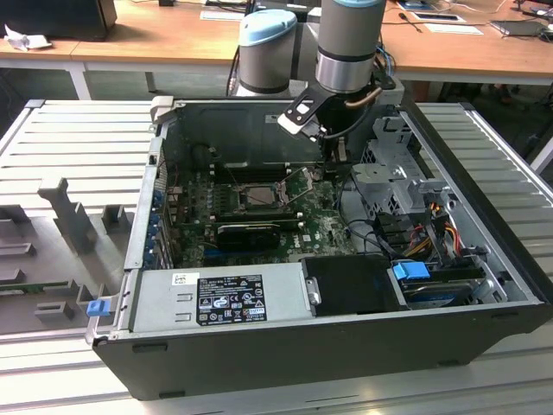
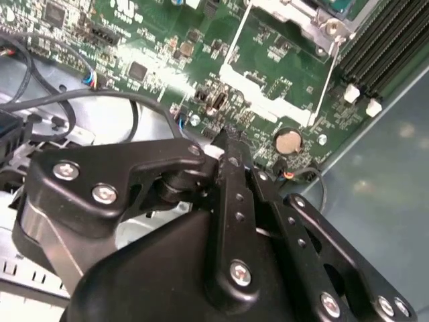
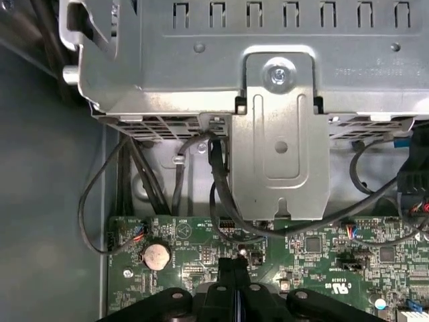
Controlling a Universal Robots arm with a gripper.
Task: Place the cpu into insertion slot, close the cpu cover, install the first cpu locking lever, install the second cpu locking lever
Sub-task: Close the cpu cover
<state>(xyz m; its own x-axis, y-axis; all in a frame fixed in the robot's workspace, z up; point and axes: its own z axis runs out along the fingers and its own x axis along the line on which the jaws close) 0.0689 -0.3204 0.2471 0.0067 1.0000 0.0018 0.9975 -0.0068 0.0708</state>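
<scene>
In the exterior view the insertion slot lies mid-board on the green motherboard. The silvery cpu cover lies flat around a dark square centre; I cannot tell whether that centre is the cpu. A thin metal lever slants up on the socket's side towards the exterior view's right. My gripper hangs a little further to that side of the socket, low over the board. Both wrist views show the black fingers pressed together, with the gripper shut and nothing seen between them. A corner of the socket frame shows in the second wrist view.
A silver drive cage stands close beside the gripper, with black cables trailing under it. A coin battery sits on the board near the fingertips. Memory slots, a black card and the power supply are nearby.
</scene>
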